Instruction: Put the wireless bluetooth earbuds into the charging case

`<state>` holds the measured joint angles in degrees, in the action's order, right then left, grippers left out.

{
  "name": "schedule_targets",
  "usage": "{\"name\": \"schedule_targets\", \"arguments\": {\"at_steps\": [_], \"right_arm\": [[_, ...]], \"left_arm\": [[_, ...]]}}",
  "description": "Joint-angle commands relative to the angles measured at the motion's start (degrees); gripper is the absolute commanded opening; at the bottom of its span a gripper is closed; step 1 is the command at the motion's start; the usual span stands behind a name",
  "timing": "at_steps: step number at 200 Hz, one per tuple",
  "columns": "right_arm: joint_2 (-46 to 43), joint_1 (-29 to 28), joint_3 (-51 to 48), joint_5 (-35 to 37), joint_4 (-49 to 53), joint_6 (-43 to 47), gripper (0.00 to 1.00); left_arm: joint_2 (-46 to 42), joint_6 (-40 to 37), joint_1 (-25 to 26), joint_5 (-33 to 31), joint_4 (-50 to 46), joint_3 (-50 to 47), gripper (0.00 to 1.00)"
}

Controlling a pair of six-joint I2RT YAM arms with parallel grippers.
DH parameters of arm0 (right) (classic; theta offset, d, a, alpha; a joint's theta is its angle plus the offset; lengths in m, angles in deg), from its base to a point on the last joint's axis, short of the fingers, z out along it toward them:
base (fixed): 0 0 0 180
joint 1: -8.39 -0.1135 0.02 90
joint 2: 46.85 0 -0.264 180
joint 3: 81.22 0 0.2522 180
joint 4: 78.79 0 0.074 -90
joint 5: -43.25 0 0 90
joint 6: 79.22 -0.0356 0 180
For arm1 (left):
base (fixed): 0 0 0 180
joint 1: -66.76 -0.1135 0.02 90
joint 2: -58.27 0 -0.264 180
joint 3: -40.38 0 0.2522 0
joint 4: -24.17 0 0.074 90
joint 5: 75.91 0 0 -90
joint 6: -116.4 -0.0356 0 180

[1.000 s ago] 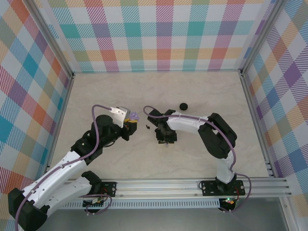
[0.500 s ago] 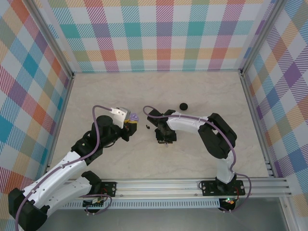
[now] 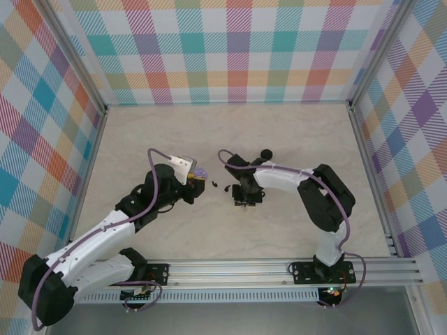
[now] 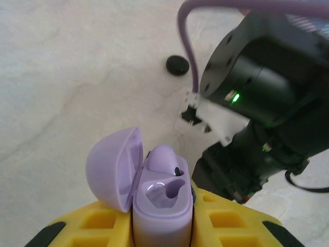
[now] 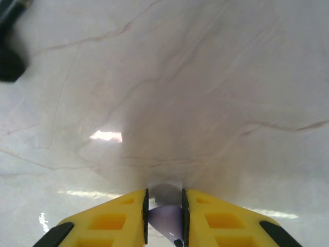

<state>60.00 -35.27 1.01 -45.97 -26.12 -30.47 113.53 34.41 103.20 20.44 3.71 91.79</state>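
- Left hand (image 3: 194, 180) is clenched on the open lavender case (image 4: 159, 206), with one lavender earbud (image 4: 163, 157) seated inside.
- Right hand (image 5: 164, 206) pinches a second lavender earbud (image 5: 165, 221) close to the counter (image 5: 205, 77).
- Two dark specks (image 3: 214, 185) lie between the hands, probably black earbuds.
- Black case (image 3: 266, 153) sits just behind the right arm.

Clamped upright between left fingers (image 4: 92, 226), glossy pale-lavender round plastic charging case (image 4: 160, 211) with lid hinged open to the left and one lavender stemmed earbud (image 4: 163, 158) seated in farther well; second lavender earbud (image 5: 164, 218) pinched between right fingers (image 5: 113, 221); tiny black earbud (image 3: 212, 184) lying between both pairs.
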Motion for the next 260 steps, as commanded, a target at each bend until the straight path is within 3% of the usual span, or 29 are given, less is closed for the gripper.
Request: {"name": "schedule_targets", "arguments": {"at_steps": [1, 95, 182, 260], "right_arm": [[-3.6, 3.0, -2.2, -3.3, -3.8, 1.9, 0.25], [-14.4, 12.9, -9.0, -15.3, -13.2, 3.9, 0.25], [-26.0, 13.1, -7.1, -24.1, -19.9, 6.3, 0.25], [-31.3, 11.7, -6.1, -29.3, -25.7, 9.4, 0.25]], "left_arm": [[3.1, 2.1, 0.1, 2.5, 3.2, 0.4, 0.25], [13.9, 4.3, 0.1, 7.8, 15.9, -2.8, 0.25], [15.3, -3.1, 0.2, 13.7, 32.6, -8.8, 0.25], [15.4, -8.2, 0.6, 18.2, 37.8, -8.9, 0.26]]}}
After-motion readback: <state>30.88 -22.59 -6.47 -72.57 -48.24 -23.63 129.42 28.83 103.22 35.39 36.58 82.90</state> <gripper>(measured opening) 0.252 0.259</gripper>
